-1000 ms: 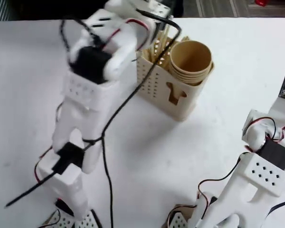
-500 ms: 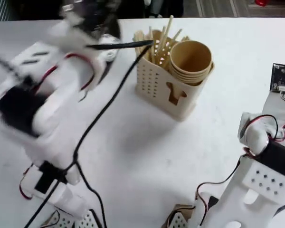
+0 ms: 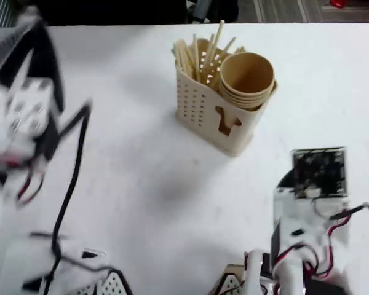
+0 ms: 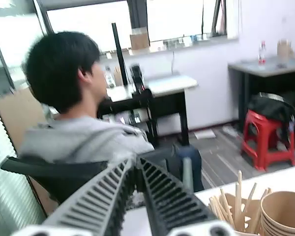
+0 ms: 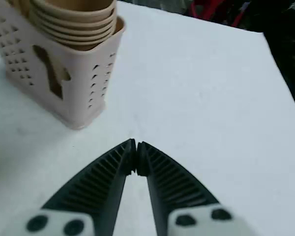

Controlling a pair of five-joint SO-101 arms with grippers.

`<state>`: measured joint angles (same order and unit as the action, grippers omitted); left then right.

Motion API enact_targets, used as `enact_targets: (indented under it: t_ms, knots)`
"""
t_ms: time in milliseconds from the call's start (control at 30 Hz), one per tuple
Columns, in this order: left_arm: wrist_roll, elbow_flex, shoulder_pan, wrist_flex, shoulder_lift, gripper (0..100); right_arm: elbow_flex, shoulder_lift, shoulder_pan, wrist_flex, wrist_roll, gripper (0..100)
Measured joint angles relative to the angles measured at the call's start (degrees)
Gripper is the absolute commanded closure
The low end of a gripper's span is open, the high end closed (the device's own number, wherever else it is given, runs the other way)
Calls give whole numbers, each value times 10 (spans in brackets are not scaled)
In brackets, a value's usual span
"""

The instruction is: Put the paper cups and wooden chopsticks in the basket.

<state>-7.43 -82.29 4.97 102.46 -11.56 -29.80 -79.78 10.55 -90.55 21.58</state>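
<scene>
A cream perforated basket [image 3: 218,120] stands on the white table at the back middle. In it sit a stack of paper cups [image 3: 247,80] and a bundle of wooden chopsticks [image 3: 200,52]. My left gripper [image 4: 137,169] is shut and empty, raised and pointing out over the table's far edge, with the cups [image 4: 284,214] and chopsticks [image 4: 232,209] off to one side below it. My right gripper [image 5: 136,150] is shut and empty, low over the table a short way from the basket [image 5: 59,78]. The right arm [image 3: 310,203] stands at the front right.
The left arm [image 3: 21,135] is folded back at the table's left edge, its black cable [image 3: 67,190] trailing over the table. A person in a grey hoodie [image 4: 78,132] sits beyond the far edge. Bare table lies between the arms and the basket.
The left arm swung away from the basket, back to the left edge. The right arm turned inward, its wrist now pointing toward the basket. Basket, cups and chopsticks stayed put.
</scene>
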Motion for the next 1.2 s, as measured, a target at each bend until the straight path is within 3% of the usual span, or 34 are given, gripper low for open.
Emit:
enact_targets:
  t_ms: [300, 600, 733, 1000, 1200]
  knots:
    - [0, 247, -5, -4, -195, 977, -80, -155, -105, -1, -20, 978]
    - [0, 519, -5, -74, -431, 977, -120, -230, -141, -1, -24, 978]
    - [0, 668, -13, -129, -537, 976, -156, -232, -142, -1, -24, 978]
    - [-1, 1031, -100, -294, -783, 976, -224, -232, -144, -1, -24, 978]
    - [-50, 1289, -111, -367, -924, 976, -273, -232, -145, -1, -24, 980]
